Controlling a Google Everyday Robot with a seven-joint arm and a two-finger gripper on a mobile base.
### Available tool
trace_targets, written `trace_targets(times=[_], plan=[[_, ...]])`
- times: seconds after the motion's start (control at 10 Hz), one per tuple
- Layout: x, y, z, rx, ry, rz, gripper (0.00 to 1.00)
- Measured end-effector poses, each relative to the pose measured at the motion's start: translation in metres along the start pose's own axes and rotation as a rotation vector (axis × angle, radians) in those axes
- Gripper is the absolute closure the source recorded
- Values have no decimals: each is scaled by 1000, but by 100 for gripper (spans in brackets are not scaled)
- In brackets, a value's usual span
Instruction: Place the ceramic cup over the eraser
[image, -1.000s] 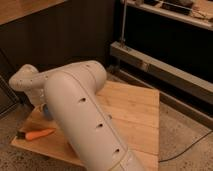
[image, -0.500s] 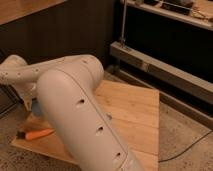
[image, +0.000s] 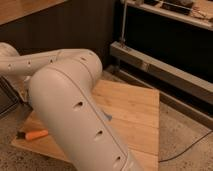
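Far out at nine o'clock, the thin end of the white arm (image: 22, 62) now runs right off the edge of the view. A moment ago it was bent in closer over the desk, so the arm has swung out to the left. The claw sits at that far end, past nine o'clock and out of sight, so I cannot tell if it is released, clenched or grasping something. Low at eight o'clock an orange carrot-shaped thing (image: 33, 134) lies on the desk (image: 135, 107), about where it was before. The fat part of the arm fills the middle and covers most of the desk's left half. Just beside its right edge, near the middle of the view, a small blue bit (image: 106, 116) peeks out. I cannot tell if that is the ceramic cup or something else blue. I cannot make out which thing is the eraser either, and it may be at least partly hidden behind the arm. At two o'clock stand a dark shelf (image: 165, 35) and a metal rail (image: 160, 67), and a thin cable (image: 187, 150) lies on the floor at four o'clock. I think the arm is lifting the cup, so the cup is probably not over the eraser yet.
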Motion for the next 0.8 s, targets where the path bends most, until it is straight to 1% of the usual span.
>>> trace_targets(times=[0.2,0.4,0.7,0.8], plan=[[-21,-15,-23,26,-25,32,100],[-40,-30,-37,43,-43,62,100],[-61,-57,-51,70,-57,108,100],[-66,-71,-54,78,-60,132,100]])
